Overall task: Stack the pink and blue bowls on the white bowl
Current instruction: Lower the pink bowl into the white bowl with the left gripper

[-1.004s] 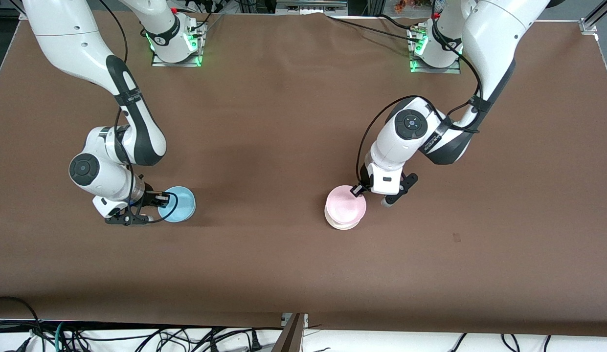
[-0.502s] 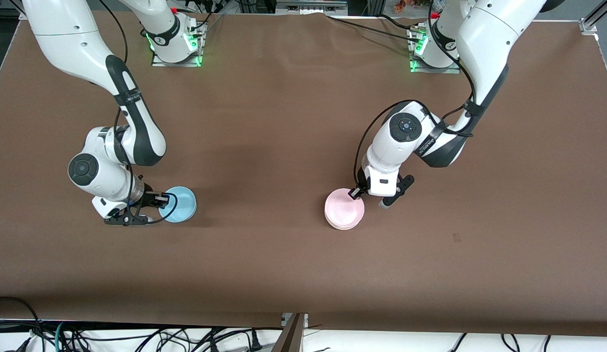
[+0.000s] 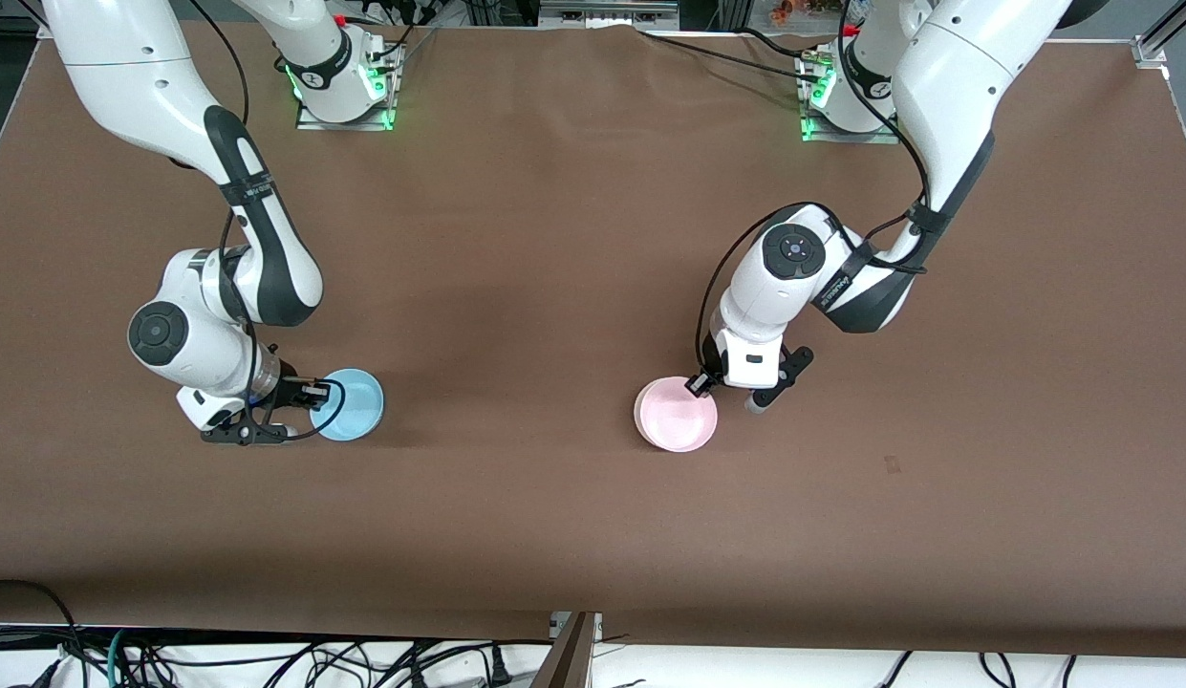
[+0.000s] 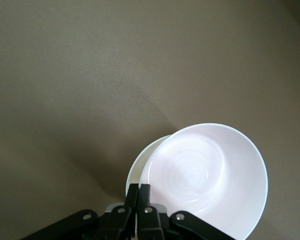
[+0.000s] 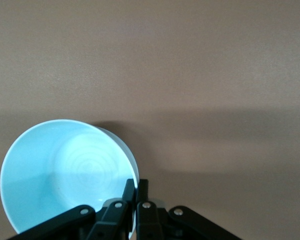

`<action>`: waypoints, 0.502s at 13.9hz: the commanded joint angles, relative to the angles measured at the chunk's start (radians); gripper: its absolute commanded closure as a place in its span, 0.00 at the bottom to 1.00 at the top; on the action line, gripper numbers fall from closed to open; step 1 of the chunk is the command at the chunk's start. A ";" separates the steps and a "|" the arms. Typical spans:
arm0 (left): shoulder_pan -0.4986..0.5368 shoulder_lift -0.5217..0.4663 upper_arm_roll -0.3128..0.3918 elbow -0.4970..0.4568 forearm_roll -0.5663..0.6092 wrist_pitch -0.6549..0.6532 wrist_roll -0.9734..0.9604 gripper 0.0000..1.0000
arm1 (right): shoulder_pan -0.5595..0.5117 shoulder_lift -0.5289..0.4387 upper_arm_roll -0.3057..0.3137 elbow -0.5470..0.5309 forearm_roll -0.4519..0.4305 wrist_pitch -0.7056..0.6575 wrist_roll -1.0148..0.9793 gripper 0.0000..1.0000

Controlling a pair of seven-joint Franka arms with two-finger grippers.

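The pale pink bowl [image 3: 677,414] sits tilted in the white bowl [image 3: 638,421], of which only a thin crescent of rim shows. My left gripper [image 3: 700,384] is shut on the pink bowl's rim. In the left wrist view the pink bowl [image 4: 205,180] covers most of the white bowl [image 4: 137,170], and the left gripper [image 4: 138,192] pinches the pink rim. The light blue bowl [image 3: 349,404] is low at the table toward the right arm's end. My right gripper [image 3: 313,392] is shut on its rim; the right wrist view shows the blue bowl [image 5: 65,170] and the right gripper [image 5: 136,187].
The brown table cloth [image 3: 516,287] is bare between the two bowls' places. The arm bases [image 3: 344,86] stand along the table's edge farthest from the front camera. Cables lie below the table's nearest edge [image 3: 363,659].
The left gripper has lowered the pink bowl onto the white bowl, so less of the white bowl shows. The right gripper and blue bowl have barely shifted.
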 commanded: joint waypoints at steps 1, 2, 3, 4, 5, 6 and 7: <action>-0.014 0.016 0.007 0.022 0.033 0.006 -0.034 1.00 | 0.001 0.010 0.003 0.015 0.016 -0.011 -0.015 1.00; -0.014 0.016 0.009 0.022 0.034 0.006 -0.041 1.00 | 0.001 0.010 0.003 0.015 0.016 -0.011 -0.015 1.00; -0.017 0.016 0.007 0.021 0.034 0.006 -0.049 1.00 | 0.001 0.010 0.003 0.015 0.016 -0.011 -0.015 1.00; -0.020 0.016 0.007 0.021 0.034 0.006 -0.050 1.00 | 0.001 0.010 0.003 0.015 0.016 -0.012 -0.015 1.00; -0.018 0.014 0.007 0.022 0.034 0.006 -0.052 1.00 | 0.001 0.010 0.006 0.015 0.016 -0.012 -0.015 1.00; -0.020 0.013 0.007 0.022 0.034 0.004 -0.053 1.00 | 0.001 0.009 0.009 0.015 0.016 -0.014 -0.015 1.00; -0.020 0.013 0.007 0.022 0.034 0.004 -0.053 1.00 | 0.003 0.009 0.009 0.026 0.016 -0.027 -0.015 1.00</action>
